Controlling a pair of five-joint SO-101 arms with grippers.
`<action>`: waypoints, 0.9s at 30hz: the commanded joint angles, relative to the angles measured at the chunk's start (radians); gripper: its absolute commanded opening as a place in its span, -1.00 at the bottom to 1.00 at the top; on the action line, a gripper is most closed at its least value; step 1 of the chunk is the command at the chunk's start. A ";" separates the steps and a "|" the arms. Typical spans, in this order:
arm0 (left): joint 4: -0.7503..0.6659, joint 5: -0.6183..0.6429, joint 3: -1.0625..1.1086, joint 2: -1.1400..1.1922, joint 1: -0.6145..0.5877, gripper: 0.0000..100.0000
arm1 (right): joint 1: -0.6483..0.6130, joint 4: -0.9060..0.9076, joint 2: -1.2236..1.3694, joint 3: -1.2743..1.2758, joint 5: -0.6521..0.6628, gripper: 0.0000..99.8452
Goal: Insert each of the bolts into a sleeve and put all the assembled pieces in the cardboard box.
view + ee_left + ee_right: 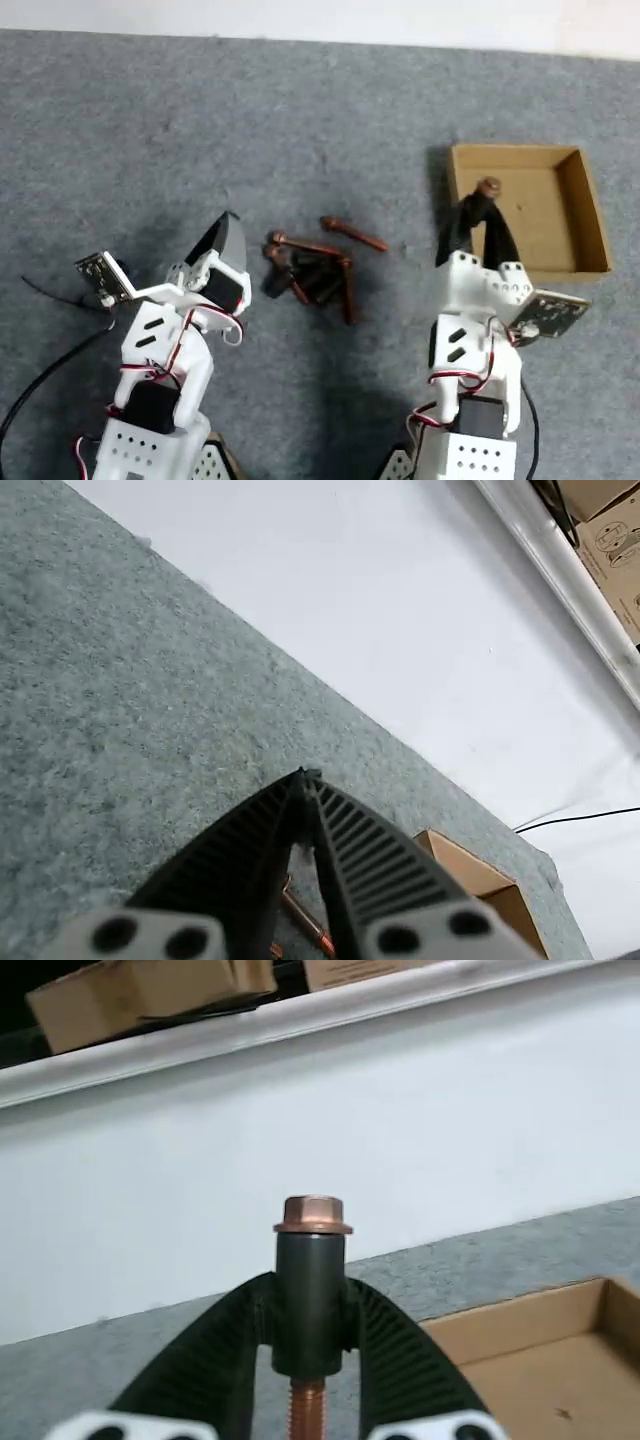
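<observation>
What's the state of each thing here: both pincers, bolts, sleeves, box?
Left pincer: shut, holding nothing.
Right pincer: shut on the assembled piece.
Assembled piece: bolt pushed through sleeve, upright, held at the box's edge.
Cardboard box: open, nothing lying inside.
Lone bolt: lying flat, no sleeve on it.
Heap of bolts and sleeves: loose on the table; joined or not, cannot tell.
</observation>
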 commanded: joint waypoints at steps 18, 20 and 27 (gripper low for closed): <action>-0.020 -0.008 0.022 -0.001 0.018 -0.99 | 0.130 -0.219 0.834 -0.216 -0.120 -0.76; -0.020 -0.008 0.022 -0.001 0.018 -0.99 | 0.159 -0.303 1.007 -0.278 -0.120 -0.74; -0.020 -0.008 0.022 -0.001 0.018 -0.99 | 0.205 -0.427 1.454 -0.499 -0.120 -0.74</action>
